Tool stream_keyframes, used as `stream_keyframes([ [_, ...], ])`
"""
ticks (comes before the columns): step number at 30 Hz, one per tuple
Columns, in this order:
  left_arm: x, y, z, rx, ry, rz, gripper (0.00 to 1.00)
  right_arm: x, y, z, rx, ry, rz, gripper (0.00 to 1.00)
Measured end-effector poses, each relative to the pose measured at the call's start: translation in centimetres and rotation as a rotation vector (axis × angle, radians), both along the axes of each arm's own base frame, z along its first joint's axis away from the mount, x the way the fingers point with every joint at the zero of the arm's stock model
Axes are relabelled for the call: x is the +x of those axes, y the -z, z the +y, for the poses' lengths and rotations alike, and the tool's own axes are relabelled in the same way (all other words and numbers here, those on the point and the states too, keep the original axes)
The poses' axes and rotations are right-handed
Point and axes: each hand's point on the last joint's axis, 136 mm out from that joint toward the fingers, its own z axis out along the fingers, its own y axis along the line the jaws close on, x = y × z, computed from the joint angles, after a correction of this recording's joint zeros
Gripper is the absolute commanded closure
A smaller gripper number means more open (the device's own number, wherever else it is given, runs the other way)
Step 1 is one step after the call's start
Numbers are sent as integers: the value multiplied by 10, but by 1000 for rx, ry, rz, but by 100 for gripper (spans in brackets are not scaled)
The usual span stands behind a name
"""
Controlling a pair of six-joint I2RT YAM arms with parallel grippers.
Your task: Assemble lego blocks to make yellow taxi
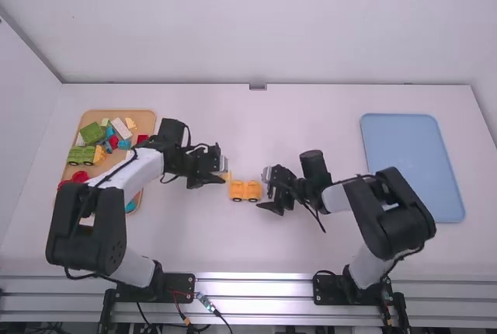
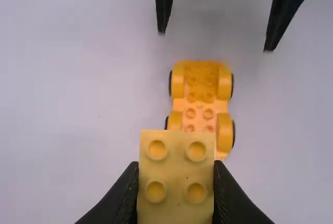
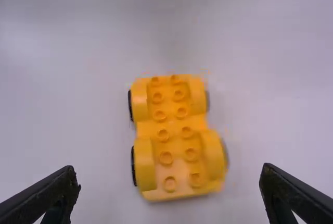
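Yellow, square and four-studded on top, the block (image 2: 177, 174) you need to watch is pinched in your left tool (image 1: 223, 169), just off the left end of the wheeled base (image 3: 174, 130). The left wrist view gives you those four studs, too small to make out in the high view, but there the block hides part of the base. Go to your right wrist view for the base's full top: two rows of six studs between the raised wheel arches. It also shows you bare desk (image 3: 67, 104) between base and block, so the two are apart, with the block cut by the view's edge.

Your right tool (image 1: 266, 188) is at the base's right end, its fingers spread wide with nothing between them that you could call gripped; the left wrist view shows you that same spread from across the base.

The high view gives you the wider layout. Well apart to the left of the base lies a tan tray (image 1: 116, 113) with green, red, blue and white pieces, plus some yellow ones. Well apart to its right, you have a blue tray (image 1: 411, 167).
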Motion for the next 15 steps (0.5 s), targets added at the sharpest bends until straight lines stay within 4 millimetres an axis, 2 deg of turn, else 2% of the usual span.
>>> stream_keyframes([
  [5,-3,2,-14,26,-14,30,98,9,22,9,-31,-21,86,10],
  [11,-9,5,-25,45,-21,66,98,21,13,17,-6,-61,49,12],
  [15,2,8,-30,51,-70,35,98,23,10,19,7,-79,10,16],
])
